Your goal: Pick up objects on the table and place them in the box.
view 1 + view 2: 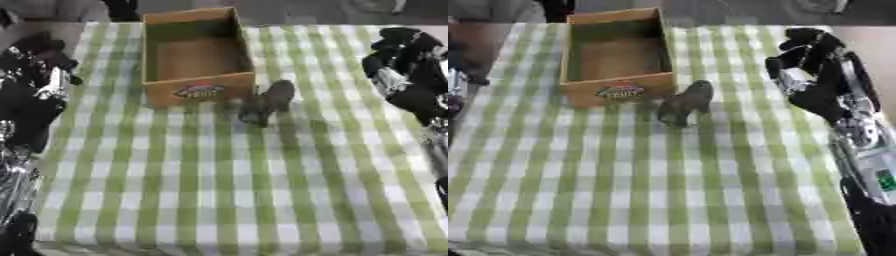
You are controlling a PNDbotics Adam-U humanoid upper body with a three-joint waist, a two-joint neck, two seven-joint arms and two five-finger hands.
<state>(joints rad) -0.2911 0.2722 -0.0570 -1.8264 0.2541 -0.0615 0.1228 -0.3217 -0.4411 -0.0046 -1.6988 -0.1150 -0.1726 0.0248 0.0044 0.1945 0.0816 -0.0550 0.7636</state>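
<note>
Cardboard box [197,55] stands open and apparently empty at the far middle of a table spread with a green-and-white checked cloth [219,190], a red-and-white label on its near wall. Just beside the box's near right corner sits the 1 object left to collect, a small dark grey figure [684,104] that may be a toy animal; its exact shape cannot be made out. It looks close to the box wall, though whether it touches cannot be told.

Both of the robot's hands hang at the table's edges, well apart from the figure. The right hand [815,70] hovers over the right side of the cloth, fingers bent but holding nothing. The left hand [39,75] shows at the left edge; its fingers cannot be told apart from the dark arm, so their state is unclear.

No pick has begun, and the task appears to be at its start. The likely risk is the figure's position: a hand closing in from the right could nudge it against the box, tip it over, or shove the light box across the cloth. Fingers catching the loose cloth could also drag both things askew.
</note>
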